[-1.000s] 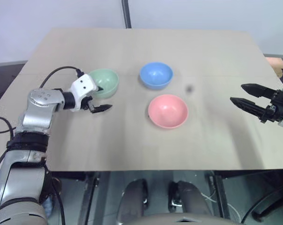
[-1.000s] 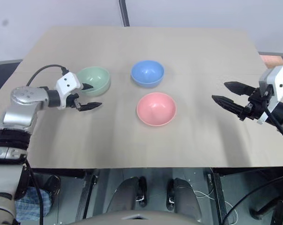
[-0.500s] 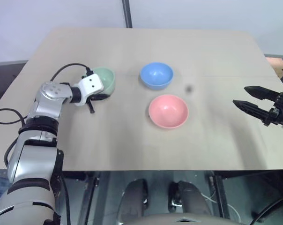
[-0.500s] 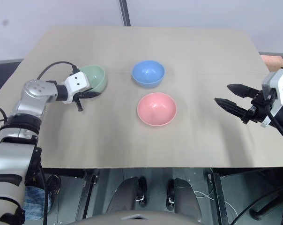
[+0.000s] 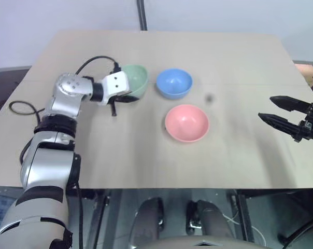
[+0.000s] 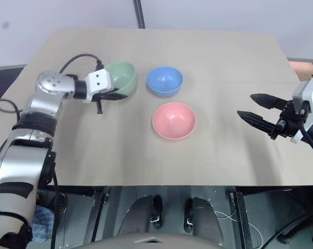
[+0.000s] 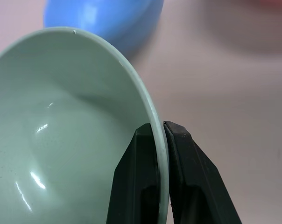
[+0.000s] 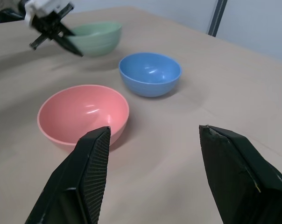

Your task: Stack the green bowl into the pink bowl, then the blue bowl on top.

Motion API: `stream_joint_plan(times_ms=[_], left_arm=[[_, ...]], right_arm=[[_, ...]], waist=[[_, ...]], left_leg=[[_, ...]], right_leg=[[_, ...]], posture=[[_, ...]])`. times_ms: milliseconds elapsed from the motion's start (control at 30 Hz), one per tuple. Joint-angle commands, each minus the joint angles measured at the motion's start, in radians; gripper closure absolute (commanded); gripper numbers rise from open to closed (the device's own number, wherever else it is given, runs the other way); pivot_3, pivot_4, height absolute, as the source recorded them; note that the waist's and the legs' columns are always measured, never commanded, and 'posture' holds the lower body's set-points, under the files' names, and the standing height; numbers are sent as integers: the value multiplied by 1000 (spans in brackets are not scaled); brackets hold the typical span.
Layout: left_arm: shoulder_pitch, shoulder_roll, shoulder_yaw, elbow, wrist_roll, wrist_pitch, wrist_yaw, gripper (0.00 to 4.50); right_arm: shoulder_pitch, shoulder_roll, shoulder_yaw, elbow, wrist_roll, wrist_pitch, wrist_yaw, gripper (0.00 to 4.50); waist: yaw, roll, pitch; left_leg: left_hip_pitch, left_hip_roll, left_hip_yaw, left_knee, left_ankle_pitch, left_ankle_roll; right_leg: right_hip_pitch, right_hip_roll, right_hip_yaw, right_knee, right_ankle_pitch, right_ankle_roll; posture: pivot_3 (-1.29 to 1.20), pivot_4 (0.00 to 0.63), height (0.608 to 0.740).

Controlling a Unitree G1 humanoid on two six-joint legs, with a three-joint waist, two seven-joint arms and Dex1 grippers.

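Observation:
The green bowl hangs tilted just above the table, close to the left of the blue bowl. My left gripper is shut on the green bowl's near rim, one finger inside and one outside. The blue bowl stands upright at the table's middle back. In front of it and slightly to the right sits the pink bowl, upright with nothing in it. Over the table's right edge my right gripper is open, its fingers pointing left toward the pink bowl and holding nothing.
The bowls are on a beige table with its front edge near me. A small dark spot marks the top to the right of the blue bowl. A dark pole rises behind the far edge.
My left gripper closed on the green bowl's rim, then carried it up and to the right, toward the blue bowl. The right gripper stayed where it was, open.

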Motion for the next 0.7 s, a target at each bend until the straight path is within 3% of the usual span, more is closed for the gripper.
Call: stream_joint_plan(times_ms=[33, 200, 300, 533, 667, 700], left_arm=[[-74, -42, -5, -143, -69, -18, -90, 4351], [-10, -75, -83, -413, -193, 22, -304, 4351], [27, -22, -187, -530, -259, 27, -318, 4351], [10, 10, -277, -536, -278, -18, -318, 4351], [-1, -70, -216, -464, -286, -29, -290, 2842], [-7, -92, -199, -436, -278, -50, -264, 2244]], right_arm=[[3, -14, -25, -20, 18, -32, -2, 1170], [12, -21, -25, -22, 19, -44, -7, 1170], [9, -28, -25, -25, 23, -44, -10, 1170], [24, -34, -40, -38, 31, -44, -22, 1170], [34, -34, -46, -42, 34, -46, -26, 1170], [34, -34, -44, -42, 34, -46, -28, 1170]], waist=[[-2, 0, 0], [-10, 1, 0], [-10, 1, 0], [-2, 1, 0], [1, 1, 0], [1, 1, 0]], left_leg=[[-1, 0, 0, 1, 0, 0], [-2, 1, -1, 5, 0, 0], [-1, 1, -1, 6, 0, 0], [0, 1, -1, 10, -3, 5], [-1, 0, -2, 11, -3, 5], [-2, 0, -3, 11, -3, 5]], right_leg=[[0, 0, 0, 0, 0, 0], [-1, 1, 0, 1, 0, 0], [-1, 1, 1, 4, 0, 0], [-1, 0, 2, 11, 0, 0], [-1, 0, 1, 12, 0, 0], [-1, 0, 0, 12, 0, 0]], posture=[[0, 150, 740], [0, 150, 740], [0, 150, 740], [0, 150, 740], [0, 150, 740], [0, 150, 740]])
